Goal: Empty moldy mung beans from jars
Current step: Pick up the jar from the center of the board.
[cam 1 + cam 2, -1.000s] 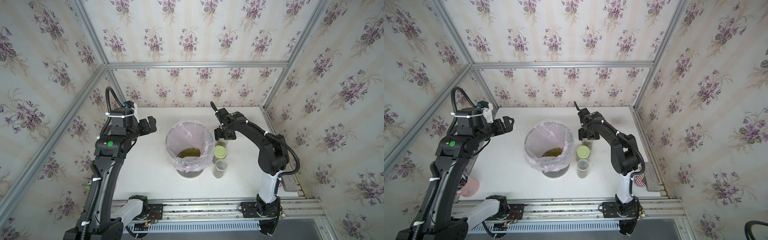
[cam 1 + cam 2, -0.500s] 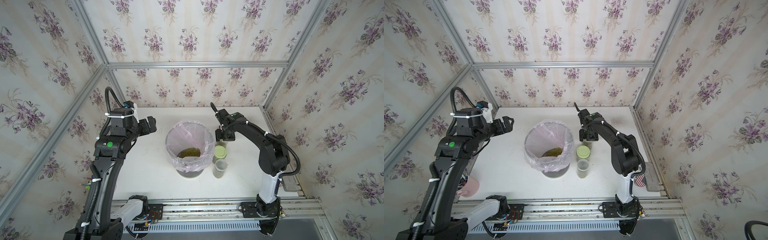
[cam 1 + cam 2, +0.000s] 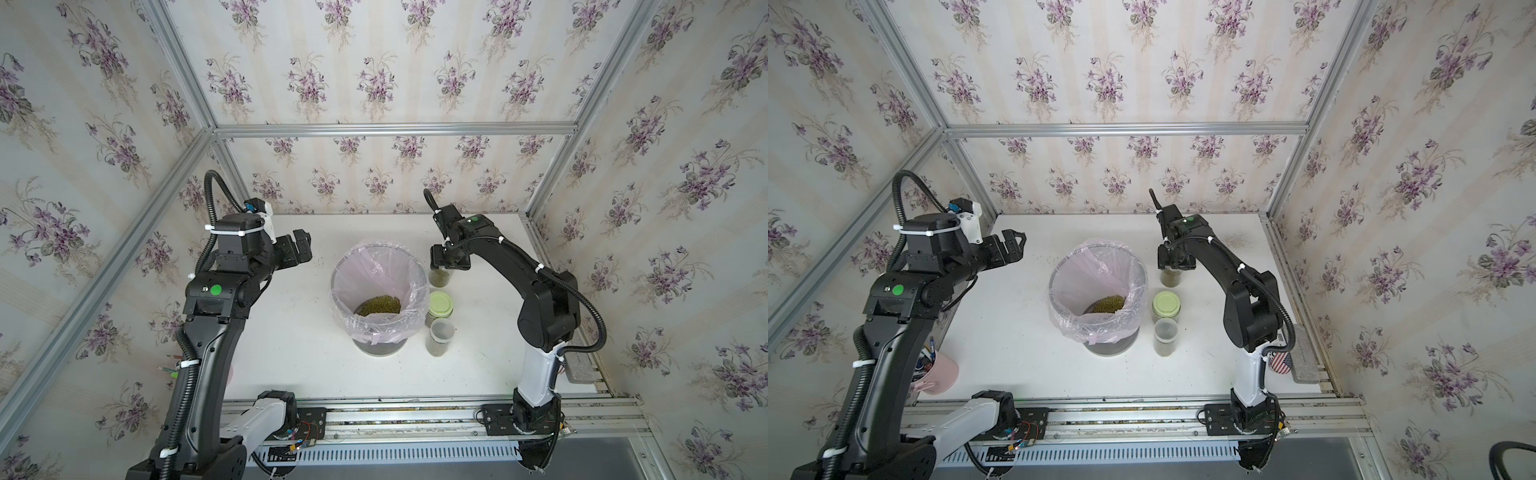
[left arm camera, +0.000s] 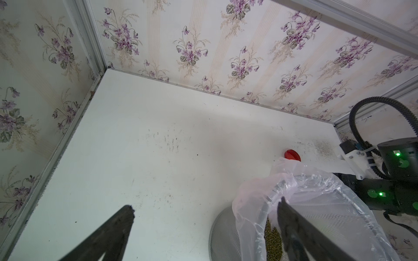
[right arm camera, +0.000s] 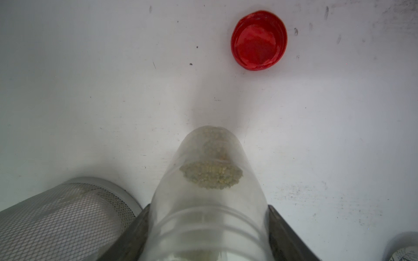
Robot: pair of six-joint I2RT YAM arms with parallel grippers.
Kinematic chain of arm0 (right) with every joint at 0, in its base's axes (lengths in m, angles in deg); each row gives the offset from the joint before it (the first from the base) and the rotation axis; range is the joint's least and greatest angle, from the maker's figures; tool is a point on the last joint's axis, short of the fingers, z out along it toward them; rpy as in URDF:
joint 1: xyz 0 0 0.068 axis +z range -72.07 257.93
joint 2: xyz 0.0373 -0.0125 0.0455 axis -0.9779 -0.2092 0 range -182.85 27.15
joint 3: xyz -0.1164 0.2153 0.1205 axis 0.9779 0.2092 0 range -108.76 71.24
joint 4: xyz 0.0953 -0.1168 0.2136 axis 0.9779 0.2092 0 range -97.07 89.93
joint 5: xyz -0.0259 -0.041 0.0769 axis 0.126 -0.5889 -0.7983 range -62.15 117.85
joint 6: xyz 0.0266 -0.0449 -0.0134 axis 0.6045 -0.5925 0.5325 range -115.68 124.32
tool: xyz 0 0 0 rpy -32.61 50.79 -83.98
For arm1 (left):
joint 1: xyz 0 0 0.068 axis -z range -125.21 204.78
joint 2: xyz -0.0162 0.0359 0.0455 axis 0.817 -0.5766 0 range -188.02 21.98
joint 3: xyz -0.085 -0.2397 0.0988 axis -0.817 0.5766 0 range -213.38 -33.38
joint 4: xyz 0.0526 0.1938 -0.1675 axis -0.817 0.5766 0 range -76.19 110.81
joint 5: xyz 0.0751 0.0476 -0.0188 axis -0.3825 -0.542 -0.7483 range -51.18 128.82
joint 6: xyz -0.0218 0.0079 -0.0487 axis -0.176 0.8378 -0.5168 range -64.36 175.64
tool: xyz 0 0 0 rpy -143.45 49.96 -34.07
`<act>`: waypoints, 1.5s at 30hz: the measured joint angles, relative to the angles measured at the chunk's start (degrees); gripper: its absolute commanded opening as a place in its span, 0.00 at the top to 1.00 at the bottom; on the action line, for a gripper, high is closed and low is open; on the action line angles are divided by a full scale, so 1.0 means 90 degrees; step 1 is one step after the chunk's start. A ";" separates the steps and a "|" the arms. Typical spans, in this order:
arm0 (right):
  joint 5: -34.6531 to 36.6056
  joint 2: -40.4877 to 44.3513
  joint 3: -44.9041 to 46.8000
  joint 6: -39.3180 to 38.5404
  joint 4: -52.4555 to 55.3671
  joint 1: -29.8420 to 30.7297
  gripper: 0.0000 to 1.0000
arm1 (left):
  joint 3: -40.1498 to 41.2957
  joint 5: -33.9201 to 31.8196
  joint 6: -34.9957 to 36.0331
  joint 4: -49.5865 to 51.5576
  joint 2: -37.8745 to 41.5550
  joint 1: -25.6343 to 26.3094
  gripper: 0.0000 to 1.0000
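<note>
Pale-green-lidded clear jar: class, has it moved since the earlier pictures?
No. The pale-green-lidded clear jar stands exactly where it did, close beside the pink-lined mesh bin.

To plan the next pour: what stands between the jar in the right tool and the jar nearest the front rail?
The jar with the pale green lid, upright and closed; both top views show it.

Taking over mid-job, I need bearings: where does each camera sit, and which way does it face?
Top views: high in front, facing down at the table; both arms show.
Left wrist: past the open left pincer, toward the back wall.
Right wrist: down past the right pincer clamping a jar.
Shared by wrists: red lid, mesh bin.
</note>
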 measured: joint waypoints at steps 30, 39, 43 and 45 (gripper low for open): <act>-0.0986 -0.0124 -0.4092 -0.0158 0.1151 -0.0182 0.42 | -0.2407 0.1013 0.0843 0.0299 -0.0852 0.0041 0.00; -0.1872 0.0284 -0.4165 -0.0160 0.1124 -0.0182 0.43 | -0.2657 0.2385 0.1511 0.0308 -0.1224 0.0520 0.00; -0.2489 0.0658 -0.4146 -0.0153 0.0952 -0.0182 0.43 | -0.2844 0.2657 0.2227 0.0308 -0.1217 0.1105 0.00; -0.2837 0.0736 -0.4138 -0.0114 0.0843 -0.0182 0.43 | -0.2924 0.2786 0.2591 0.0306 -0.1217 0.1341 0.00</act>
